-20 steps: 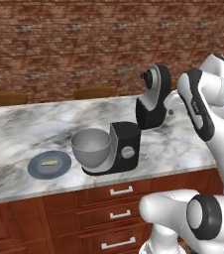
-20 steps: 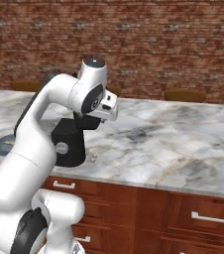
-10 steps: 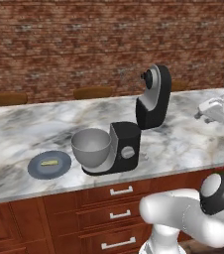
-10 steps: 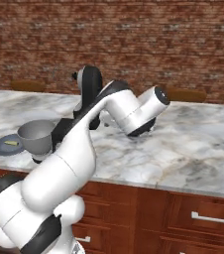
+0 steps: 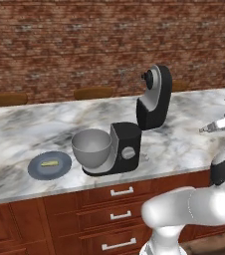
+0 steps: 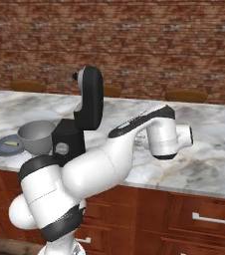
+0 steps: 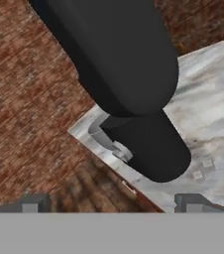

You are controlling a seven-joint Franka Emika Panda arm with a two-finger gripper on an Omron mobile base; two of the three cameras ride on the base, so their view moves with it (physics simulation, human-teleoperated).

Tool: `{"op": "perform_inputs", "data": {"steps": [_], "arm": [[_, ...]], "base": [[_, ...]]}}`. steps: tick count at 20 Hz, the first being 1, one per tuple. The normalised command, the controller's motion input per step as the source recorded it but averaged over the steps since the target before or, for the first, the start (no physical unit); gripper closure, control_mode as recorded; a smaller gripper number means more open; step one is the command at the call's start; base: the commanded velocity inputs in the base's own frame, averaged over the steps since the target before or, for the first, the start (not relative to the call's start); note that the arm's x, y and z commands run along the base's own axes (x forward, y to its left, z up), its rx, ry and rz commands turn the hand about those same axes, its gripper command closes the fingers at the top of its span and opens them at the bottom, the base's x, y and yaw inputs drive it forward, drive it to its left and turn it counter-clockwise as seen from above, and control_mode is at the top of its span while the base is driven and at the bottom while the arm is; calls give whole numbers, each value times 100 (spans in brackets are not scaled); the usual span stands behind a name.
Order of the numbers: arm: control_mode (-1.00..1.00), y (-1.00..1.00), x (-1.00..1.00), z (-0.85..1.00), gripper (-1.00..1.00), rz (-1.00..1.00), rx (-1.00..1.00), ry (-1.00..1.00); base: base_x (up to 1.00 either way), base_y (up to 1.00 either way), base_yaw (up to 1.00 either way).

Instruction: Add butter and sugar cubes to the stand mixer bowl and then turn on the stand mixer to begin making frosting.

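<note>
One stand mixer [image 5: 134, 132] stands on the marble counter [image 5: 30, 129], near the front edge and roughly midway along it, its rounded black head tilted up and back. One round silver knob [image 5: 129, 153] shows on the side of its boxy base. One stand mixer bowl [image 5: 91, 148], grey and deep, sits on the base at the mixer's left, open to above; what lies inside cannot be made out. One blue-grey plate [image 5: 35, 170] lies further left along the front edge, apart from the bowl, and carries one butter [image 5: 49, 163] stick, pale yellow and flat. Two small pale cubes [image 7: 202, 168] lie on the counter beside the mixer's foot in the hand view; they are too small to name surely.

One gripper [image 7: 111, 208] is seen in the hand view, its two dark fingertips [image 7: 29, 204] standing wide apart at the bottom with nothing between them, pointed toward the mixer's black body. The arm's white wrist [image 5: 223, 123] hangs over the counter's right end, well apart from the plate. Several brown chair backs [image 5: 93, 92] rise behind the counter's far edge, against one brick wall [image 5: 84, 45]. Several wooden drawers [image 5: 117, 191] with silver handles run below the front edge.
</note>
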Motion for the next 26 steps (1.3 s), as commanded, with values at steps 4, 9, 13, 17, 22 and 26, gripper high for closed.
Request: {"op": "perform_inputs", "data": {"steps": [4,9,13,17,22,26], "arm": [[-100,18,0,-18,-100,34,20,-38],[-100,46,-15,0,-100,23,5,-56],[-100,62,-22,-1,-100,6,0,-63],[-100,44,-1,-20,-100,1,-2,-45],[-100,34,0,-28,-100,-7,-3,-19],[-100,21,9,-24,-100,-9,-5,-1]], "base": [[0,0,0],[0,0,0],[0,0,0],[0,0,0],[0,0,0],[0,0,0]]}}
